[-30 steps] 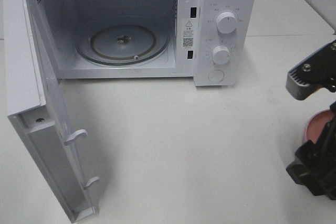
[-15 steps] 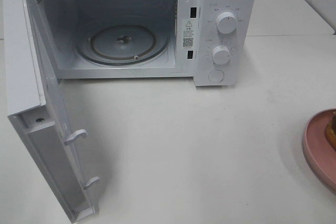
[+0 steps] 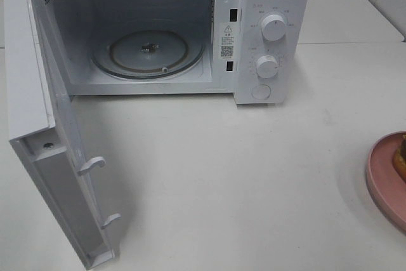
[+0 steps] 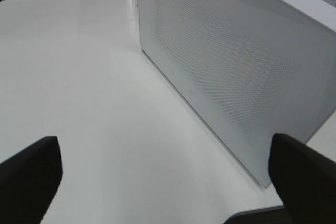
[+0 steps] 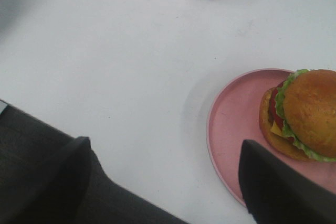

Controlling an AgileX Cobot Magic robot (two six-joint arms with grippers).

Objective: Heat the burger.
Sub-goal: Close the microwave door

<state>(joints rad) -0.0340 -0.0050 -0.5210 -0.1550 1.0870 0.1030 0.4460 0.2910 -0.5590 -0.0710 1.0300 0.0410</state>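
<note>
Count: one microwave (image 3: 190, 30), one burger (image 5: 304, 114), one pink plate (image 5: 236, 129), two dials and one round button on the microwave's control panel.

The microwave stands on a white tabletop (image 3: 241, 176). Its door (image 3: 44, 138) is swung fully open, hinged on the side away from the control panel. The cavity holds one glass turntable (image 3: 149, 52), with nothing on it. The upper dial (image 3: 273, 27) and lower dial (image 3: 267, 66) sit one above the other on the panel, the button (image 3: 261, 91) below them.

The burger lies on the pink plate, well apart from the microwave on its control-panel side; only a sliver of both shows at the edge of the high view. In the right wrist view the burger is tilted over, showing lettuce, tomato and cheese at its rim.

Right pincer (image 5: 163, 182): fingers spread wide, holding nothing, above the tabletop just beside the plate. Left pincer (image 4: 163, 177): fingers likewise spread, empty, facing the perforated outer face of the microwave door.

Change from earlier: one second ago the right arm stood over the plate in the high view; it has since left that view, exposing the plate rim. Microwave and door unchanged.

Surface: plain white, smooth, with a seam line visible beyond the microwave. A pale tiled wall shows at the far corner.
</note>
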